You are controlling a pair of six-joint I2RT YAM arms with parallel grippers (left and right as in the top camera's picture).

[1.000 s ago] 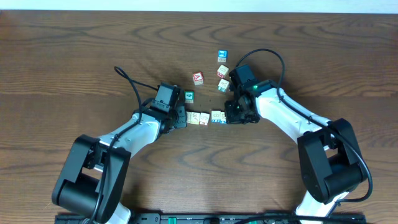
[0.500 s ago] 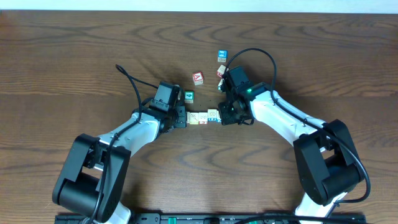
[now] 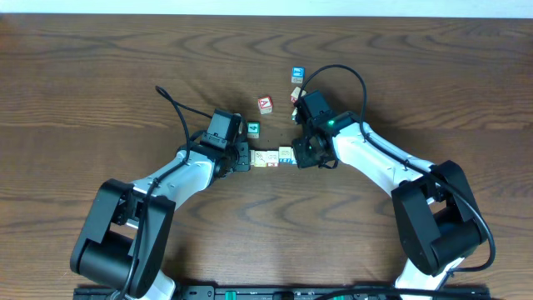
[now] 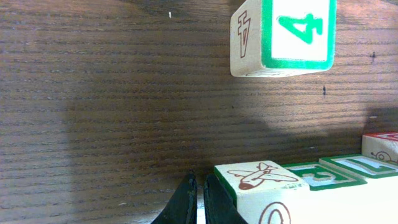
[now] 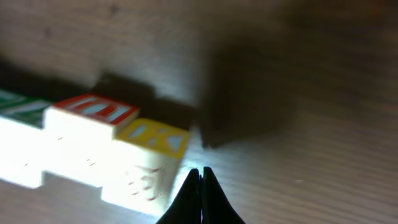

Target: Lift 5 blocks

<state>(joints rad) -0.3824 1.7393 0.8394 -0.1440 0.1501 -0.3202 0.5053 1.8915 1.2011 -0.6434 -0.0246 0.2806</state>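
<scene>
flanking the blocks (image 3: 272,157): left pincer (image 4: 200,199) and right pincer (image 5: 200,193), one at each end
pincer state: both closed tight, empty
blocks: one row on the desk (image 3: 100,75)

Overhead straight down, both wrist views close on blocks (image 3: 272,157)

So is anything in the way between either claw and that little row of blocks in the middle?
Nothing visible. The shut left gripper sits right beside one end of the row of blocks, and the shut right gripper is beside the other end. The green-faced cube lies apart from the row.
</scene>
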